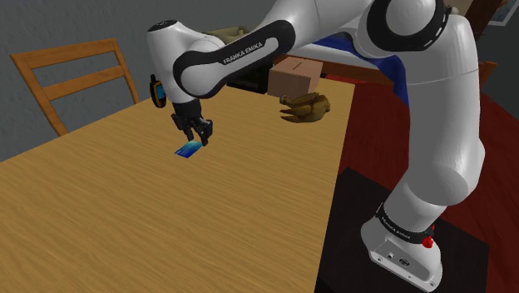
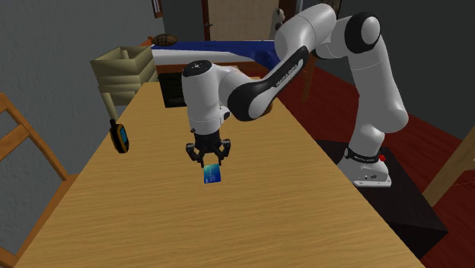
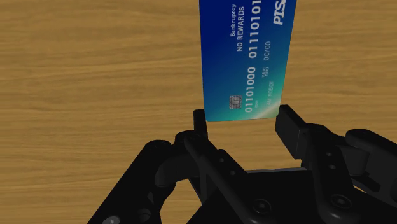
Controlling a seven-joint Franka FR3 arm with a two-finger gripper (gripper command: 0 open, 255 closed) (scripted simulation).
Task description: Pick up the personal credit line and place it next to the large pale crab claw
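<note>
Tabletop (image 1: 125,208) of pale wood fills most of the shoulder view, with the white arm (image 1: 432,100) bending over it from the black stand (image 1: 349,233) at the lower right. Beside the stand the floor (image 1: 374,141) is dark red, and a grey wall rises behind a wooden chair (image 1: 75,79) on the shoulder view's left.

That view gives a cardboard box (image 1: 293,77) at the table's far end and, just in front of it, the tan crab claw (image 1: 305,107). The second exterior view gives instead a pale slatted crate (image 2: 125,68) and a blue-covered surface (image 2: 221,49) past the table's end. An orange-and-black handheld device (image 1: 156,90) stands near the far-left edge, partly behind the arm.

The gripper (image 1: 200,137) hangs low over mid-table; the blue credit card (image 1: 188,151) is at its tips, well apart from the crab claw.

In the wrist view the fingers (image 3: 289,130) stand a card's width apart and clasp the near end of the credit card (image 3: 248,57) by its two long edges – its print reads "NO REWARDS" above rows of digits. Its far end runs out of frame; whether it is clear of the wood is hard to make out.
</note>
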